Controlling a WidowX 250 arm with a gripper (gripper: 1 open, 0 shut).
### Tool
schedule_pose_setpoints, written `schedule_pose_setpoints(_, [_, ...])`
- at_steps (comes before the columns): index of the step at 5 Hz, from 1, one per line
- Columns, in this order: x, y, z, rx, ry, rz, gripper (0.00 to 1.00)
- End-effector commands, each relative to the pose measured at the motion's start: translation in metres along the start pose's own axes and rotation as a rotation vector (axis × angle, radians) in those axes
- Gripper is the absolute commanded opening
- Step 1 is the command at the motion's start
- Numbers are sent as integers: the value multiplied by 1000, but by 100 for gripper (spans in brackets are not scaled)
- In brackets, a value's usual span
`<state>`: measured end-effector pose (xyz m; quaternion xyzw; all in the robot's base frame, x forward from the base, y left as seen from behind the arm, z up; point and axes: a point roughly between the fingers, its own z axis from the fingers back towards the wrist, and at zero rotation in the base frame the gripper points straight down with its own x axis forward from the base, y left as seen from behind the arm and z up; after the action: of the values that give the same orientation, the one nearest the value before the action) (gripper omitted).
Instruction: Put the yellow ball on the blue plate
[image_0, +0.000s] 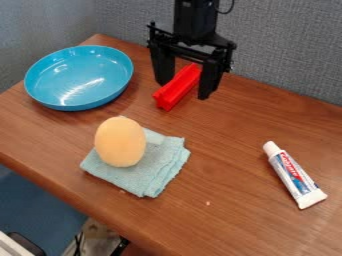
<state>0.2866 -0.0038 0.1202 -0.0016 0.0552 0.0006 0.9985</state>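
Observation:
The yellow ball (119, 140), egg-shaped and orange-yellow, rests on a pale teal folded cloth (136, 160) near the table's front edge. At the left sits the round glossy blue plate (79, 77), with nothing in it. My black gripper (186, 80) hangs at the back of the table, pointing down, its two fingers spread wide and open with nothing held. It stands behind and to the right of the ball, well apart from it, and just above a red block.
A red block (177, 87) lies under the gripper at the back. A white toothpaste tube (293, 173) lies at the right. The brown wooden table (227, 140) has its front edge running just below the cloth.

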Motion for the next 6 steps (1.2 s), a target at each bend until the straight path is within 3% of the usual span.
schedule_pose_setpoints(1, [0,2,1,3,-8,8,100])
schedule_pose_setpoints(2, [-4,3,-4,4,7,30,100])
schedule_pose_setpoints(3, [-13,10,-7,3,15,116,100])
schedule_pose_setpoints(4, [-28,23,-9,-4,10,249,100])
schedule_pose_setpoints(6, [-57,49,-14,-6,-34,450,100])
